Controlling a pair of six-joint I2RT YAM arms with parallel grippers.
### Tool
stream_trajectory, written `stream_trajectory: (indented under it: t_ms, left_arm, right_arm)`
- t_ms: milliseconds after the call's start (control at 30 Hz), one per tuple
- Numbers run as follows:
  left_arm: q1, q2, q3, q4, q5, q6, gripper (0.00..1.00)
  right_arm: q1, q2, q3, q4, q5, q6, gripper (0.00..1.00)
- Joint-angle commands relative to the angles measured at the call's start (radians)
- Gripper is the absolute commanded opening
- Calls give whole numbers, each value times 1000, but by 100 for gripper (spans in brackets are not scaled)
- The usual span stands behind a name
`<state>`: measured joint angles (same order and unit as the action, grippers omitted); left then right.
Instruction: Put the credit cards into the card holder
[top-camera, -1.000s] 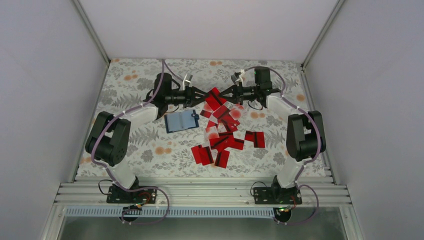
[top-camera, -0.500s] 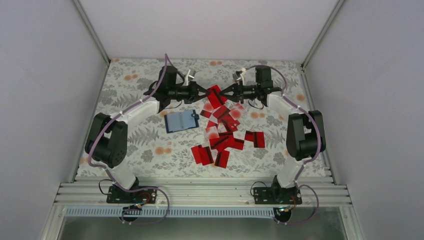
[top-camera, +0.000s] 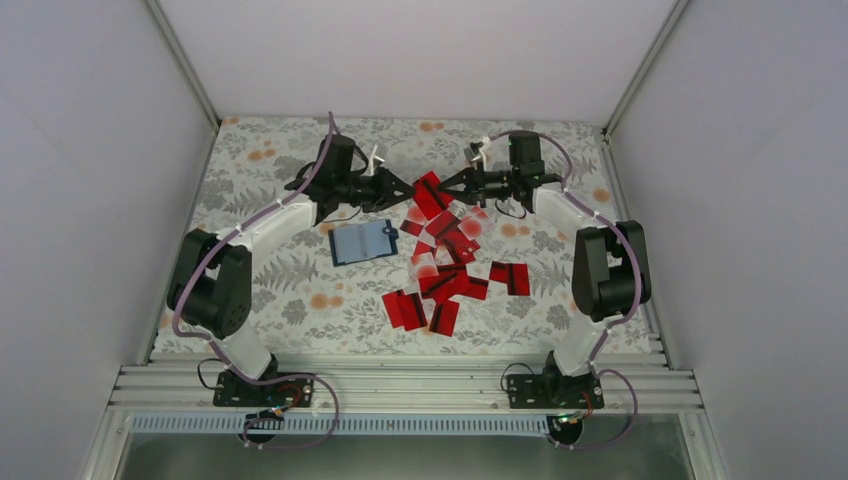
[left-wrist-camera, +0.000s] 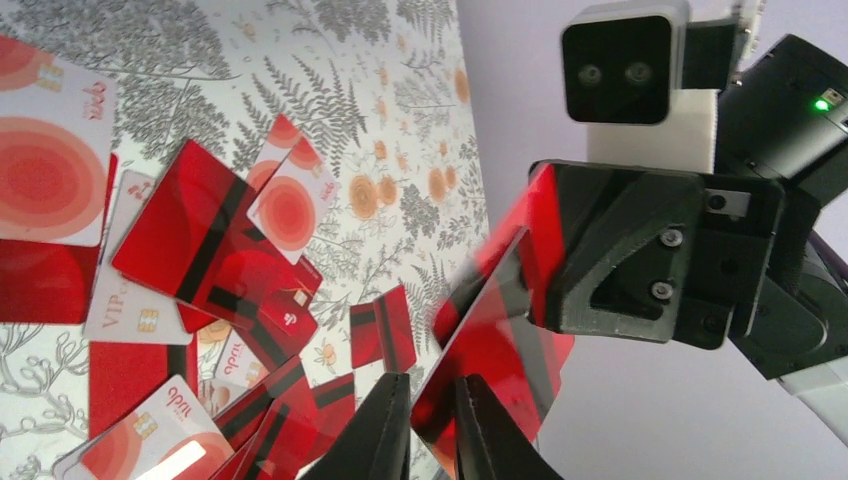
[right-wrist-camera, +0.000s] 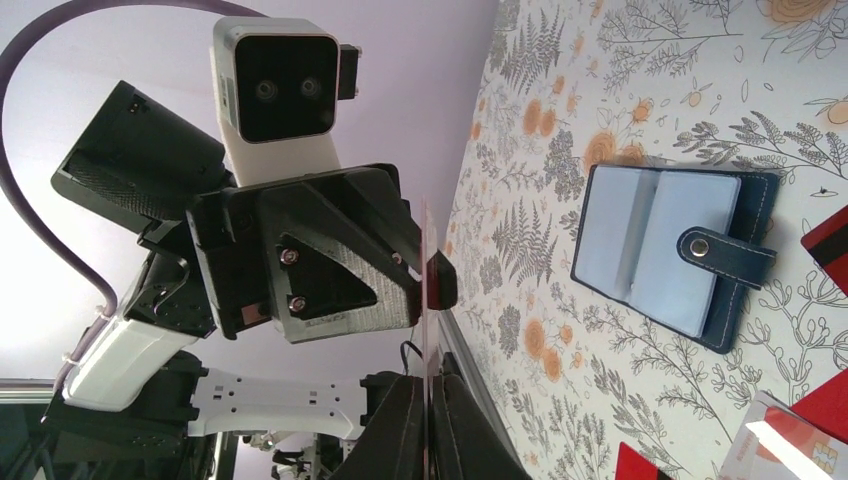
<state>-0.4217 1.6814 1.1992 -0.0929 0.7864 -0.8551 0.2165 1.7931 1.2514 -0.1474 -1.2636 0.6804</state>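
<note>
One red credit card hangs in the air between both grippers at the back of the table. My right gripper is shut on it; in the right wrist view the card shows edge-on between its fingertips. My left gripper straddles the card's opposite corner with a narrow gap showing at the left finger. Several more credit cards lie scattered on the floral cloth. The navy card holder lies open to their left, pale blue pockets up.
The floral cloth covers the table between white walls. An aluminium rail with both arm bases runs along the near edge. The holder's snap strap points toward the card pile.
My left gripper stayed at the held card, and its jaws narrowed from wide open to a slim gap around the card's corner. The right arm stayed still.
</note>
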Motion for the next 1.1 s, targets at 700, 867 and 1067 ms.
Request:
stream_trajectory:
  t_ms: [700, 867, 1067]
  left_arm:
    - [25, -53, 14, -53, 12, 116, 2]
    - [33, -43, 54, -98, 60, 213, 2]
    - [75, -16, 129, -156, 203, 330, 2]
  right_arm:
    - [-4, -11, -72, -313, 298, -288, 10]
    - [-4, -13, -90, -358, 323, -352, 60]
    - [-27, -95, -99, -340, 264, -393, 77]
